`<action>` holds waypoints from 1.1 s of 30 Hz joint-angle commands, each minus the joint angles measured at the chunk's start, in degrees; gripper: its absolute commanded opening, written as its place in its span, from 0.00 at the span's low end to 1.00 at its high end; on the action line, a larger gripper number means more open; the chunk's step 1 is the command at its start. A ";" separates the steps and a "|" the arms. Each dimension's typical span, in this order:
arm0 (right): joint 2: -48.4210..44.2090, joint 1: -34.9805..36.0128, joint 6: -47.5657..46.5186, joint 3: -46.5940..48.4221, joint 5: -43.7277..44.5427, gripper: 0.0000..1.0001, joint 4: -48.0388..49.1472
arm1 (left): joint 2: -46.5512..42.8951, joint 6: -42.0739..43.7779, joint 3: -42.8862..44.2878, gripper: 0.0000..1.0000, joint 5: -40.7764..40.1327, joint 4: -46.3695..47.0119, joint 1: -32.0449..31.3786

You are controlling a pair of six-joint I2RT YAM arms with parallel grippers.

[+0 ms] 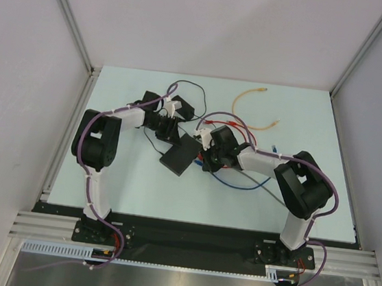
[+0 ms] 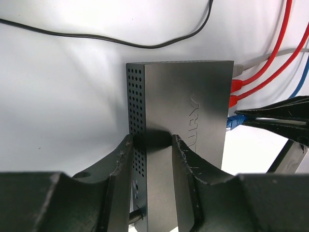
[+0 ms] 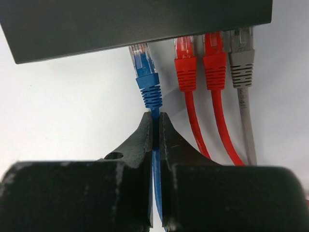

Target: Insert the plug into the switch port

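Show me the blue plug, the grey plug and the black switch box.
blue plug (image 3: 148, 82): right wrist view, on its boot.
grey plug (image 3: 241, 67): right wrist view, on its ribbed boot.
black switch box (image 2: 186, 101): left wrist view, flat face.

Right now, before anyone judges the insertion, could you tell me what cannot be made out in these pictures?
- Right wrist: the ports lie out of sight under the switch edge, so whether the blue plug is seated is unclear.
- Top external: the right gripper covers the plug, which is too small anyway.
- Left wrist: the left gripper hides the switch's lower part and some of its logo.
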 commanded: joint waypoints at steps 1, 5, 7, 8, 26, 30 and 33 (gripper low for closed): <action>3.95 1.15 5.25 2.83 -6.41 0.00 8.12 | 1.22 -3.62 -3.98 0.36 7.85 -9.08 -3.47; 3.95 1.06 8.50 2.66 -6.24 0.00 9.00 | 0.52 -5.99 -6.44 0.34 8.55 -8.11 -3.21; 3.33 1.06 10.16 2.13 -6.15 0.00 10.14 | 0.08 -6.95 -7.06 0.33 8.82 -7.67 -3.12; 3.24 0.88 10.70 1.87 -7.19 0.00 10.58 | 0.08 -7.31 -7.85 0.33 8.99 -7.32 -3.12; 8.96 -1.22 6.40 7.84 -5.97 0.00 10.94 | -1.50 -8.63 -11.19 0.32 11.19 -4.33 -4.00; 6.24 -3.68 2.71 7.93 -8.08 0.00 3.32 | -4.66 -9.42 -11.81 0.40 10.41 -2.40 -1.81; 3.96 -4.65 0.34 8.54 -9.31 0.26 -3.27 | -6.68 -7.06 -10.23 0.43 9.26 -4.05 -0.66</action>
